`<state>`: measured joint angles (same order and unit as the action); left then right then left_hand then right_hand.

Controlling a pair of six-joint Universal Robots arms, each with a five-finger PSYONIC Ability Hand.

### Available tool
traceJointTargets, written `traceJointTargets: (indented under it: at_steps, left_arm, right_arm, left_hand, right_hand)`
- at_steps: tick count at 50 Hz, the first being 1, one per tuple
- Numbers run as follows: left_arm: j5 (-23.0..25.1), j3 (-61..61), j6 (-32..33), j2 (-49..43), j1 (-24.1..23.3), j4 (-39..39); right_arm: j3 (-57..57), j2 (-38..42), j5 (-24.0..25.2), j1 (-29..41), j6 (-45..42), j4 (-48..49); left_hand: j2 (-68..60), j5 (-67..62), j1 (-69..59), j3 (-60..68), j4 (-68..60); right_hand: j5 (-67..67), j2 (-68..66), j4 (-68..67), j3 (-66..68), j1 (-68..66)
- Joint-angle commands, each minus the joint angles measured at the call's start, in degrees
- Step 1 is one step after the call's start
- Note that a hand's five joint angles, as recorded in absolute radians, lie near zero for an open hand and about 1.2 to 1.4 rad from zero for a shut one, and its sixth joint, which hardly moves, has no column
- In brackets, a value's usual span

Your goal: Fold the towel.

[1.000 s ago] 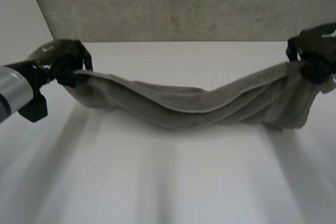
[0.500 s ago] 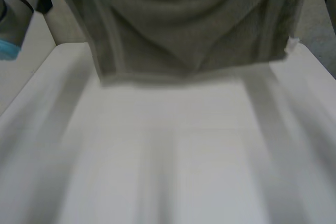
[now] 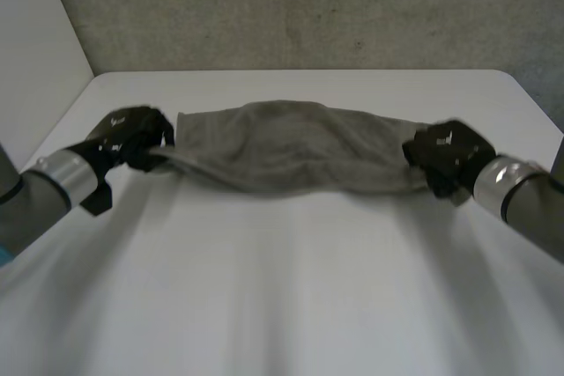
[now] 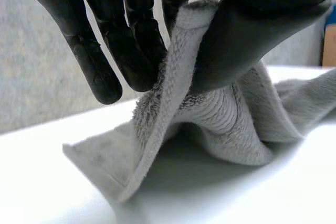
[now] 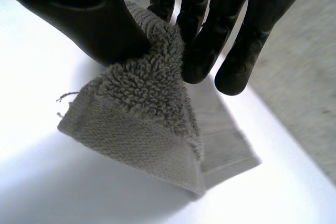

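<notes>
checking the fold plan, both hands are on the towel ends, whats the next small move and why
Probably keep both hands shut and draw the ends back toward the near side to spread the towel. Only the towel's far part lies on the table, and the left hand and right hand each pinch an end low over the surface, so release isn't due yet.

The towel (image 3: 291, 147) is plain grey-green, ribbed along its edge. The left hand (image 3: 132, 134) and right hand (image 3: 445, 154) are black, the surface (image 3: 282, 288) white, the wall (image 3: 308, 6) beyond it speckled grey.
</notes>
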<state>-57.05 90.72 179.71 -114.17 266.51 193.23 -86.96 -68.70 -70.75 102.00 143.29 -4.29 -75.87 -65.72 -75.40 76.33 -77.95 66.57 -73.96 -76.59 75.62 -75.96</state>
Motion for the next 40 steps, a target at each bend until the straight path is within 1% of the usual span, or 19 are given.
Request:
traceJointTargets:
  at_steps: [1, 3, 4, 6, 7, 9, 11, 15, 17, 18, 20, 21, 23, 27, 29, 30, 32, 34, 40]
  left_arm:
    - [2.38, 7.62, 6.53, 7.12, 4.28, -2.16]
    - [4.48, 9.64, 5.83, 12.1, 6.47, -4.43]
    - [4.49, 9.65, 5.83, 12.12, 6.48, -4.44]
    - [6.59, 11.22, 4.78, 17.72, 7.7, -6.63]
    - [6.6, 11.23, 4.77, 17.75, 7.71, -6.64]
    - [7.57, 12.11, 3.98, 20.91, 8.32, -7.34]
    - [9.23, 14.03, 2.23, 25.81, 10.86, -7.52]
    - [10.12, 15.54, 0.56, 28.56, 13.69, -7.52]
    - [10.47, 15.89, -0.67, 28.91, 14.82, -7.34]
    - [10.47, 15.89, -0.67, 28.91, 14.83, -7.34]
    - [10.47, 15.8, -0.94, 27.6, 14.92, -6.91]
    - [10.47, 15.8, -0.94, 27.59, 14.92, -6.9]
    - [10.21, 15.19, -0.59, 22.97, 13.78, -5.86]
    - [9.77, 13.25, -0.67, 17.57, 12.1, -5.41]
    - [9.15, 10.8, -0.67, 11.89, 10.35, -5.58]
    - [9.15, 10.79, -0.67, 11.86, 10.35, -5.59]
    - [8.45, 8.08, -0.76, 7.05, 8.68, -5.94]
    - [7.58, 6.06, -0.68, 4.16, 7.28, -6.11]
    - [4.14, 2.26, -0.5, -0.97, 5.69, -6.2]
  right_arm:
    - [-6.82, -6.54, -0.18, -0.84, -3.1, -0.19]
    - [-9.36, -15.02, -0.44, -2.23, -2.32, -0.54]
    - [-9.37, -15.06, -0.44, -2.24, -2.31, -0.54]
    - [-10.86, -21.8, -0.53, -3.9, -0.39, -1.76]
    - [-10.87, -21.83, -0.53, -3.91, -0.38, -1.77]
    - [-10.87, -27.95, -0.18, -6.71, 1.98, -4.66]
    - [-10.87, -30.42, 0.17, -8.9, 2.52, -6.41]
    - [-10.34, -32.64, 1.67, -13.14, 2.35, -9.33]
    - [-10.16, -32.47, 5.6, -15.24, 2.17, -10.56]
    - [-10.16, -32.47, 5.62, -15.25, 2.17, -10.56]
    - [-10.51, -30.11, 9.04, -16.74, 2.26, -10.04]
    - [-10.51, -30.09, 9.05, -16.74, 2.26, -10.03]
    - [-9.82, -23.89, 10.45, -17.18, 2.17, -10.03]
    - [-8.14, -18.84, 10.28, -16.66, 2.17, -9.86]
    - [-5.26, -14.91, 9.5, -15.87, 2.26, -9.86]
    - [-5.24, -14.89, 9.49, -15.87, 2.26, -9.86]
    - [-1.48, -9.21, 7.48, -14.82, 2.35, -9.95]
    - [0.45, -6.48, 6.08, -14.2, 2.26, -9.95]
    - [4.68, -0.23, 3.87, -12.88, 2.35, -9.42]
  left_hand:
    - [-4.13, -4.28, -4.6, 3.67, -2.05]
    - [-4.13, -4.28, -4.6, 3.67, -2.05]
    - [-4.13, -4.28, -4.6, 3.67, -2.05]
    - [-4.13, -4.28, -4.6, 3.67, -2.05]
    - [-4.13, -4.28, -4.6, 3.67, -2.05]
    - [-4.13, -4.28, -4.6, 3.67, -2.05]
    - [-4.13, -4.28, -4.6, 3.67, -2.05]
    - [-4.13, -4.28, -4.6, 3.67, -2.05]
    - [-4.13, -4.28, -4.6, 3.67, -2.05]
    - [-4.13, -4.28, -4.6, 3.67, -2.05]
    - [-4.13, -4.28, -4.6, 3.67, -2.05]
    - [-4.13, -4.28, -4.6, 3.67, -2.05]
    - [-4.13, -4.28, -4.6, 3.67, -2.05]
    - [-4.13, -4.28, -4.6, 3.67, -2.05]
    - [-4.13, -4.28, -4.6, 3.67, -2.05]
    - [-4.13, -4.28, -4.6, 3.67, -2.05]
    - [-4.13, -4.28, -4.6, 3.67, -2.05]
    - [-4.13, -4.28, -4.6, 3.67, -2.05]
    - [-4.13, -4.28, -4.6, 3.67, -2.05]
  right_hand:
    - [3.43, -6.04, -3.41, 4.38, -4.04]
    - [3.43, -6.04, -3.41, 4.38, -4.04]
    - [3.43, -6.04, -3.41, 4.38, -4.04]
    - [3.43, -6.04, -3.41, 4.38, -4.04]
    - [3.43, -6.04, -3.41, 4.38, -4.04]
    - [3.43, -6.04, -3.41, 4.38, -4.04]
    - [3.43, -6.04, -3.41, 4.38, -4.04]
    - [3.43, -6.04, -3.41, 4.38, -4.04]
    - [3.43, -6.04, -3.41, 4.38, -4.04]
    - [3.43, -6.04, -3.41, 4.38, -4.04]
    - [3.43, -6.04, -3.41, 4.38, -4.04]
    - [3.43, -6.04, -3.41, 4.38, -4.04]
    - [3.43, -6.04, -3.41, 4.38, -4.04]
    - [3.43, -6.04, -3.41, 4.38, -4.04]
    - [3.43, -6.04, -3.41, 4.38, -4.04]
    - [3.43, -6.04, -3.41, 4.38, -4.04]
    - [3.43, -6.04, -3.41, 4.38, -4.04]
    - [3.43, -6.04, -3.41, 4.38, -4.04]
    - [3.43, -6.04, -3.41, 4.38, -4.04]
